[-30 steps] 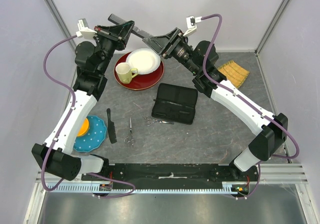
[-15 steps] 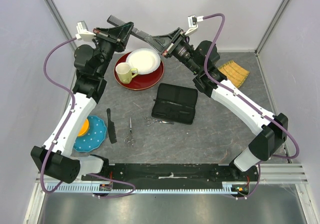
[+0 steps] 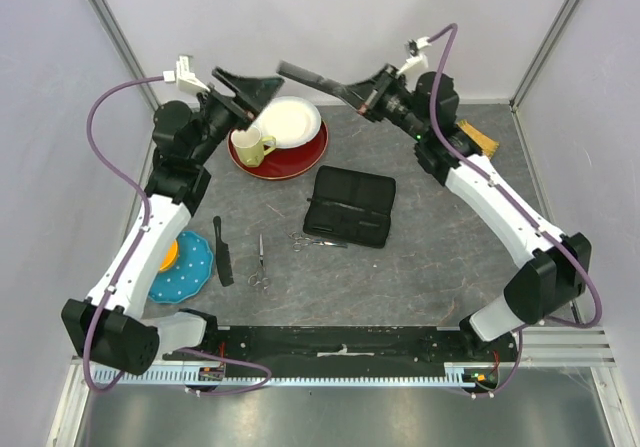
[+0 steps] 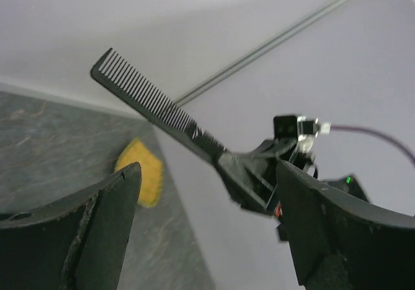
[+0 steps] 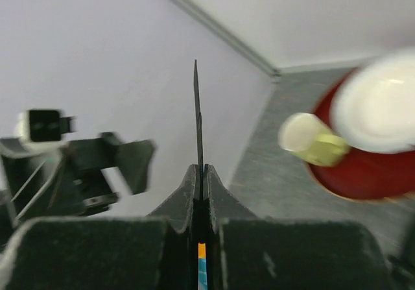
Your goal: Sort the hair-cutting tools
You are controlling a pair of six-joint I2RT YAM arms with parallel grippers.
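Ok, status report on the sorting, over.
Right end effector shut on comb, aloft. Left end effector open, empty, beside its tip. Scissors on table.

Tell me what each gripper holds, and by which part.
The right gripper pinches the black comb by one end; the left gripper is open and empty.

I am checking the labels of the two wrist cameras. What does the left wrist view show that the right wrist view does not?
Only the left wrist view: the comb side-on, teeth showing, a yellow thing on the table, and the right gripper from outside, shut on the comb. Only the right wrist view: a red plate with a white plate and a yellow mug on it, and the open left gripper from outside. Both: the comb, the grey table and pale walls.
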